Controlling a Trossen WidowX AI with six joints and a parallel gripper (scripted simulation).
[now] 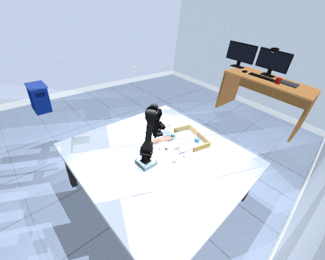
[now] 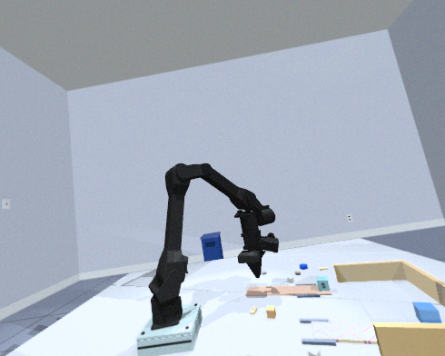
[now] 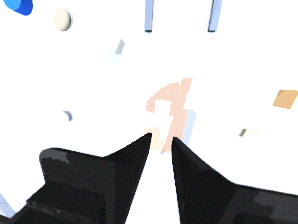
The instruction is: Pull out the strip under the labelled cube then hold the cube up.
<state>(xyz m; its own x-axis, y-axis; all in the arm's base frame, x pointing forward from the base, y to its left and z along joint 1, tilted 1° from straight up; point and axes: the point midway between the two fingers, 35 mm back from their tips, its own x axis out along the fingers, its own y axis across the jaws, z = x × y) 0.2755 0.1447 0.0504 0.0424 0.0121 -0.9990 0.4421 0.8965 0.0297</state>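
The teal cube (image 2: 322, 283) (image 1: 172, 135) with a dark letter-like label sits upright on the far end of a salmon-coloured strip (image 2: 294, 290) (image 1: 163, 139) (image 3: 179, 117). The strip lies flat, its cube end near the wooden border and its other end towards the arm. In the wrist view the strip's near end shows just beyond and between the fingertips, partly washed out by glare; the cube is not visible there. My gripper (image 3: 161, 138) (image 2: 257, 276) (image 1: 159, 135) points down a little above that near end. Its fingers are slightly open, with nothing held between them.
A wooden border (image 1: 201, 147) (image 2: 371, 271) partly encloses a blue cube (image 1: 197, 140) (image 2: 426, 313). A pale zigzag-patterned strip (image 2: 355, 341) lies between dark rails. An orange block (image 2: 271, 311) (image 3: 285, 99) and a beige disc (image 3: 62, 19) lie beside the salmon strip.
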